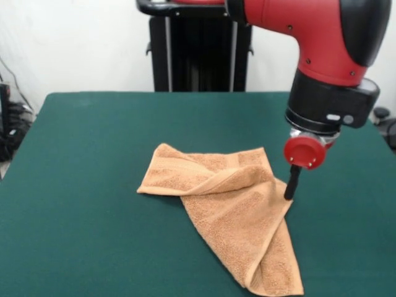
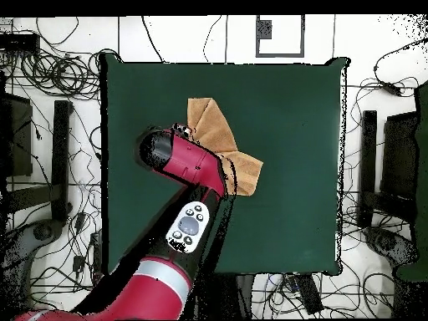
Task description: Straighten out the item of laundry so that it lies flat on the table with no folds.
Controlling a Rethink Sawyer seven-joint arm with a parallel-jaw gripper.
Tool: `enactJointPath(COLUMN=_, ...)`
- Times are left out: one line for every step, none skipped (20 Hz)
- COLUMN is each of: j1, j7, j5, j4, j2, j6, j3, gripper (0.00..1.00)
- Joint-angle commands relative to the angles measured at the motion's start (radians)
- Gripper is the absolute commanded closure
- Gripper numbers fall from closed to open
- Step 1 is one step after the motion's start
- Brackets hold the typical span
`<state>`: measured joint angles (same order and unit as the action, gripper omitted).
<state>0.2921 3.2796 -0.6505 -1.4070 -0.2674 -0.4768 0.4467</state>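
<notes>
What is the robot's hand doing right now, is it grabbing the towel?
Gripper: above the towel's edge; open or shut cannot be told, nor whether it holds the cloth.

Robotics lab. Evidence: red and black robot arm (image 1: 322, 37) on a black pedestal (image 1: 198, 52) at a green-topped table (image 1: 80, 185); loose cables (image 2: 58, 75) strewn across the white floor (image 2: 167, 33) around it.

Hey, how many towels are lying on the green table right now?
1. The towel lies crumpled and folded over itself near the middle of the table, right beside the gripper. In the overhead view the arm hides part of it.
</notes>
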Motion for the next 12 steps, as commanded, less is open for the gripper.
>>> enactJointPath(j1=-0.209, j7=-0.352, j5=0.097, j4=-0.2, j2=-0.148, j6=0.041, j3=-0.328, gripper=0.0)
enactJointPath(j1=-0.258, j7=-0.414, j5=0.122, j4=-0.21, j2=-0.157, j6=0.04, j3=-0.381, gripper=0.0)
enactJointPath(j1=-0.283, j7=-0.424, j5=0.142, j4=-0.214, j2=-0.158, j6=0.048, j3=-0.411, gripper=0.0)
enactJointPath(j1=-0.317, j7=-0.455, j5=0.173, j4=-0.212, j2=-0.153, j6=0.056, j3=-0.454, gripper=0.0)
enactJointPath(j1=-0.339, j7=-0.458, j5=0.199, j4=-0.21, j2=-0.153, j6=0.053, j3=-0.482, gripper=0.0)
enactJointPath(j1=-0.362, j7=-0.484, j5=0.227, j4=-0.2, j2=-0.149, j6=0.025, j3=-0.513, gripper=0.0)
enactJointPath(j1=-0.376, j7=-0.492, j5=0.251, j4=-0.193, j2=-0.149, j6=0.001, j3=-0.529, gripper=0.0)
enactJointPath(j1=-0.389, j7=-0.499, j5=0.273, j4=-0.185, j2=-0.144, j6=-0.018, j3=-0.545, gripper=0.0)
enactJointPath(j1=-0.402, j7=-0.506, j5=0.296, j4=-0.176, j2=-0.139, j6=-0.036, j3=-0.561, gripper=0.0)
enactJointPath(j1=-0.411, j7=-0.503, j5=0.316, j4=-0.164, j2=-0.129, j6=-0.05, j3=-0.573, gripper=0.0)
enactJointPath(j1=-0.417, j7=-0.494, j5=0.333, j4=-0.159, j2=-0.127, j6=-0.054, j3=-0.582, gripper=0.0)
enactJointPath(j1=-0.428, j7=-0.491, j5=0.348, j4=-0.157, j2=-0.122, j6=-0.054, j3=-0.593, gripper=0.0)
